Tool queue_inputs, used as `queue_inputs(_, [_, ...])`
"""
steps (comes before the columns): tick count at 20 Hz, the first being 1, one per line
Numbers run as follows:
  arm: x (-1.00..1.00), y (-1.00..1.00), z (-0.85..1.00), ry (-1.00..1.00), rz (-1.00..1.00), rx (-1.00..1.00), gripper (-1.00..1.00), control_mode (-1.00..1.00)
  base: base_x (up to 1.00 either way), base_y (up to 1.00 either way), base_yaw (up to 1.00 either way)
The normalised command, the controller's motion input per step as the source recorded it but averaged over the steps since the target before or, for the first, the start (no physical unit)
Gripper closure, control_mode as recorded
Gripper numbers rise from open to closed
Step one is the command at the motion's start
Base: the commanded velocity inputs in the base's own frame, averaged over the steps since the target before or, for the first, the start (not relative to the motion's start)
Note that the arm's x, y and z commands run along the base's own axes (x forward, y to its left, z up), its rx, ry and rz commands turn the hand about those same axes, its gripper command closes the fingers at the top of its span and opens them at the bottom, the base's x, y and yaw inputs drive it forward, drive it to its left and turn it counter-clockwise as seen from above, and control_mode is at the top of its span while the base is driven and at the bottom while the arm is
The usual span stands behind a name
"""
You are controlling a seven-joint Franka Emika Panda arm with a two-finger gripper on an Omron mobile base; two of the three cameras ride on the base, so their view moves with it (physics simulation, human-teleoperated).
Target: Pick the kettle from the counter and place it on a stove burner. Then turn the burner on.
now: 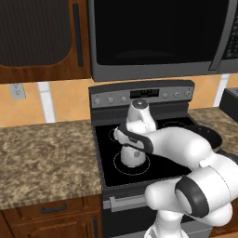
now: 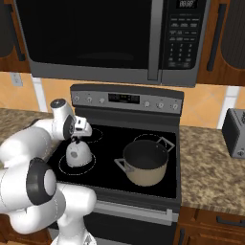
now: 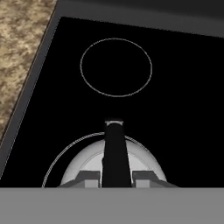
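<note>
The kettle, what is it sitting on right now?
The kettle sits on the front-left stove burner, whose white ring shows around its base. The glass directly underneath is covered.

A home kitchen is showing itself on every side here. A black glass cooktop (image 2: 119,158) is sitting in a steel range, its control panel (image 2: 127,99) carrying a row of knobs and a small display, while a microwave (image 2: 110,38) is hanging directly above it. Speckled granite bench (image 1: 46,155) is running off to either side over reddish-brown wooden cabinet fronts (image 1: 44,211), with matching upper cabinets (image 1: 42,37) overhead. A tan pot (image 2: 145,162) and a small pale kettle (image 2: 78,154) are standing on the cooktop, a toaster (image 2: 235,133) is resting on the right-hand bench, and a wall outlet (image 1: 17,90) is showing on the orange backsplash (image 1: 69,100).
</note>
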Motion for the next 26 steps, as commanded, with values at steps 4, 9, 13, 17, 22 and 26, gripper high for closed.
queue_inputs(4, [0.00, 0.00, -0.47, 0.00, 0.00, -0.03, 1.00, -1.00, 0.00, 0.00, 0.00])
queue_inputs(9, [0.00, 0.00, -0.06, 0.01, 0.00, 0.00, -1.00, -1.00, 0.00, 0.00, 0.00])
queue_inputs(13, [-0.02, 0.00, 0.00, -0.02, 0.00, 0.00, -1.00, -1.00, 0.00, 0.00, 0.00])
queue_inputs(17, [-0.05, 0.00, 0.27, -0.14, 0.00, 0.00, -1.00, -1.00, 0.00, 0.00, 0.00])
queue_inputs(22, [0.22, 0.32, 0.66, -0.30, -0.01, 0.00, -1.00, -1.00, 0.00, 0.00, 0.00])
queue_inputs(26, [0.88, 0.62, 0.74, -0.19, -0.01, 0.00, -1.00, -1.00, 0.00, 0.00, 0.00])
